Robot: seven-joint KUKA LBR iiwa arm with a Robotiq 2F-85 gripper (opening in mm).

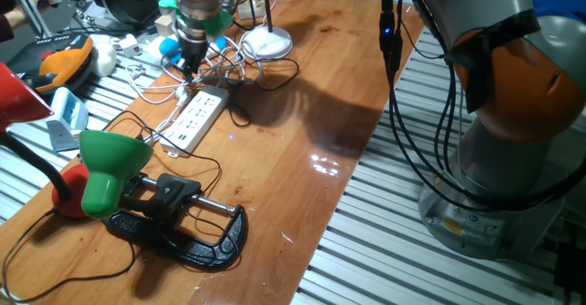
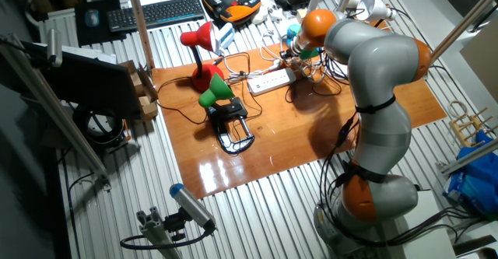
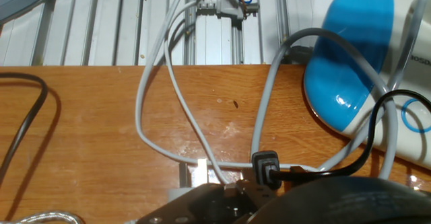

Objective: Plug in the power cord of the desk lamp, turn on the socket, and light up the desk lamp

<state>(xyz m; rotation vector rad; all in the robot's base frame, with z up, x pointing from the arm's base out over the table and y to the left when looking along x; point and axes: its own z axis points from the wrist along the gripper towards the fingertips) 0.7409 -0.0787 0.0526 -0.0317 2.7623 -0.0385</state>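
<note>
Cord work looked fiddly in one fixed view: the gripper [image 1: 189, 64] hung low over a tangle of white cables [image 1: 220, 62] and the thin black power cord [image 1: 265, 76], just beyond the far end of the socket [image 1: 195, 118], a long white strip lying on the bench [image 1: 302, 140]. The desk lamp [image 1: 266, 39] stood just behind, on its flat round white base. Whether the jaws held anything could not be told there.

From the other fixed view, the gripper showed just left of the arm's orange joint; the green-shaded clamp lamp [image 2: 220, 103] and the red-shaded lamp [image 2: 200, 45] stood close together to the left.

In the hand view, the small black plug [image 3: 267, 168] sat right at the gripper's edge, perhaps pinched, though I could not tell. The plug body looked rigid, the best place to hold; its cord seemed light, limp and prone to snag. A grey cable [image 3: 156, 109] looped across, and a blue-and-white object [image 3: 350, 62] crowded the right.
</note>
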